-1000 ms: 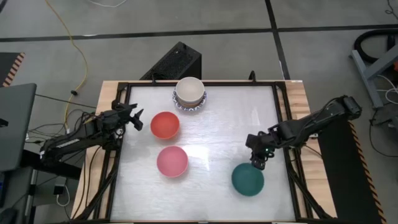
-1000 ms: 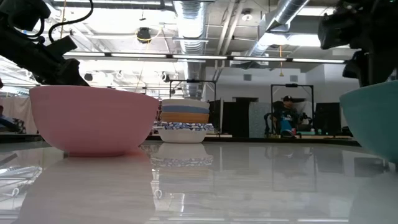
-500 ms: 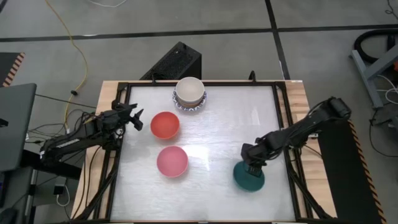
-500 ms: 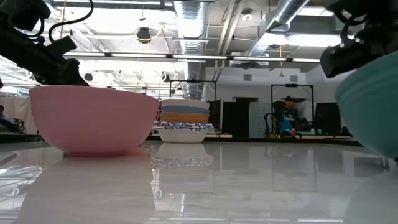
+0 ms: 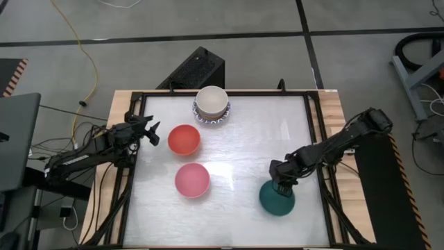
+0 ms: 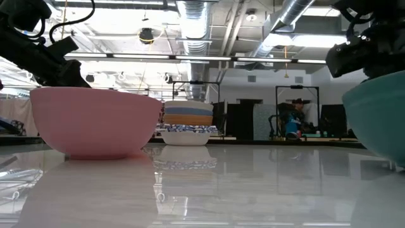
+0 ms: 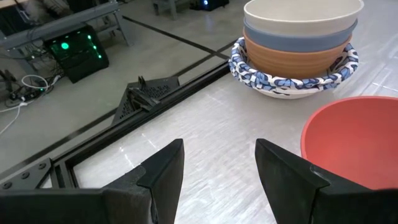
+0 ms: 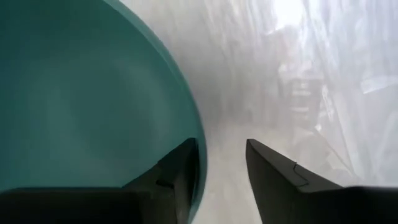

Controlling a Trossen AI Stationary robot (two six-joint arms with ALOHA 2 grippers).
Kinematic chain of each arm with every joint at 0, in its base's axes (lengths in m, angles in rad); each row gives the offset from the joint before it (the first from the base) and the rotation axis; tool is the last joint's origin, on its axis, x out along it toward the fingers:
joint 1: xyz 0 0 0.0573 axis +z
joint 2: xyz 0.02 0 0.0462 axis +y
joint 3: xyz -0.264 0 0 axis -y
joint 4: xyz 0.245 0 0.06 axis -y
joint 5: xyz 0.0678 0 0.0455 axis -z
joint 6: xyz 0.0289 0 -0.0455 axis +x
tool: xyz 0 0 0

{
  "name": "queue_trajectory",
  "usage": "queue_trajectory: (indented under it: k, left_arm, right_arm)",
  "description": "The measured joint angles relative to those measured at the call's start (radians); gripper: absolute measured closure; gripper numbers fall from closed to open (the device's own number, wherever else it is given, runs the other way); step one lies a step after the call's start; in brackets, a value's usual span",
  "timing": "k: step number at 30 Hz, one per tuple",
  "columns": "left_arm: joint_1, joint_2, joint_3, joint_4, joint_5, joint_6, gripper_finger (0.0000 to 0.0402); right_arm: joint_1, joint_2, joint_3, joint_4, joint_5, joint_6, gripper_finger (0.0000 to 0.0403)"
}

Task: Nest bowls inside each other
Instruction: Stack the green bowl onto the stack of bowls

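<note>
Near edge, right side of bench point(image 5: 243, 149): green bowl point(image 5: 276, 199), upright. Right end effector point(image 5: 281, 186) sits at its far rim. Wrist view: one finger point(image 8: 177, 171) inside the bowl, the other outside, rim between them; fingers straddle the wall, contact on the outer side not clear, so cannot tell whether it pinches. Low view shows the bowl point(image 6: 378, 120) large at the right edge with the end effector body just above its rim.

Mid bench, left of centre: pink bowl point(image 5: 191, 179), upright, alone, well apart from the green one. It fills the left of the low view point(image 6: 95, 121).

Just beyond it: red bowl point(image 5: 184, 139), upright, near the pink but not touching.

Left edge, level with the red bowl: left end effector point(image 5: 152, 132), fingers spread, gripping nothing, pointing past the far side of the red bowl and just short of its rim point(image 7: 348, 140).

Far edge, centre: stack point(image 5: 211, 104) of nested bowls. From outside in: white with blue-patterned rim point(image 7: 292, 78), orange point(image 7: 298, 57), blue point(image 7: 298, 34), cream point(image 7: 303, 12) on top.
</note>
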State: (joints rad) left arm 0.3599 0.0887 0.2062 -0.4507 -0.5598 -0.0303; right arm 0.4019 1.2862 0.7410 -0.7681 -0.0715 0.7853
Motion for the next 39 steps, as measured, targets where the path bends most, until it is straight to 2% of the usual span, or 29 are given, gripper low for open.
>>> queue_trajectory:
  k: [12, 17, 23, 28, 39]
  left_arm:
    - [0.000, 0.000, 0.000, 0.000, 0.000, 0.000, 0.0212]
    - [0.000, 0.000, 0.000, 0.000, 0.000, 0.000, 0.0212]
    - [0.000, 0.000, 0.000, 0.000, 0.000, 0.000, 0.0212]
    - [0.000, 0.000, 0.000, 0.000, 0.000, 0.000, 0.0212]
    - [0.000, 0.000, 0.000, 0.000, 0.000, 0.000, 0.0212]
  right_arm:
    - [-0.032, 0.008, 0.002, 0.028, 0.014, -0.027, 0.0388]
    - [-0.073, 0.010, 0.002, 0.049, 0.034, -0.060, 0.0388]
    - [-0.168, 0.011, 0.033, 0.057, 0.082, -0.208, 0.0392]
    - [-0.292, 0.013, 0.091, 0.055, 0.108, -0.403, 0.0392]
    - [-0.579, 0.012, 0.238, 0.048, 0.104, -0.725, 0.0392]
